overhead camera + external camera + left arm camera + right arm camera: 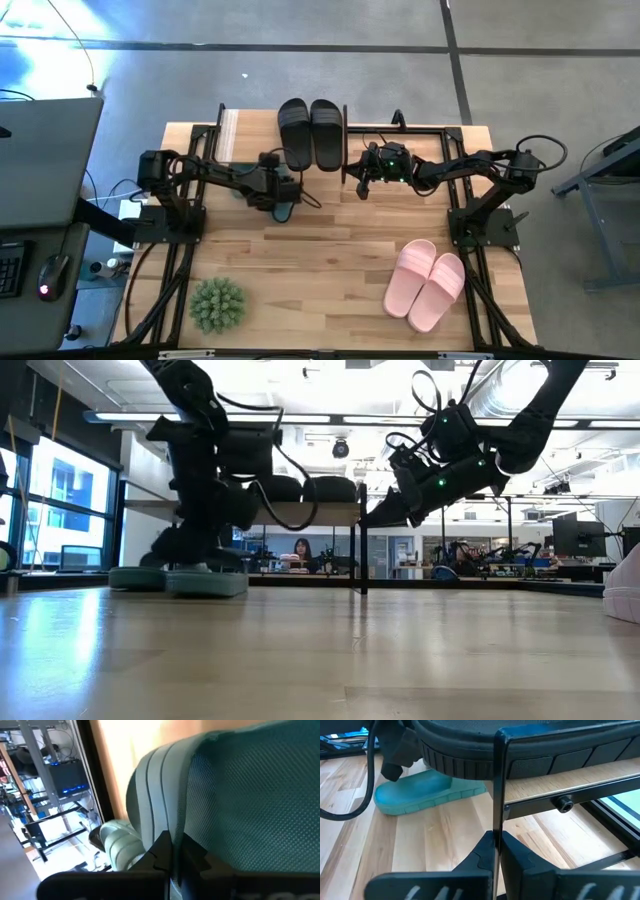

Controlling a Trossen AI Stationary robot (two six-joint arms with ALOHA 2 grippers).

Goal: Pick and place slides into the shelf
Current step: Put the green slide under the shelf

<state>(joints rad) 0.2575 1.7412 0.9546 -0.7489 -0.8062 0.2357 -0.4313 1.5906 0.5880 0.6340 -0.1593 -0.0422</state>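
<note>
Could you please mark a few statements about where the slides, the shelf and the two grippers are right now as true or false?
1. The black slides lie on top of the shelf. True.
2. The pink slides are on the shelf too. False: they lie on the table, near the right arm's base.
3. The left gripper is shut on a green slide's strap. True.
4. The right gripper holds a black slide. False: it is shut at the shelf's black frame post, holding no slide.
5. The plant ball sits on the shelf. False: it sits on the table near the front edge, on the left arm's side.
</note>
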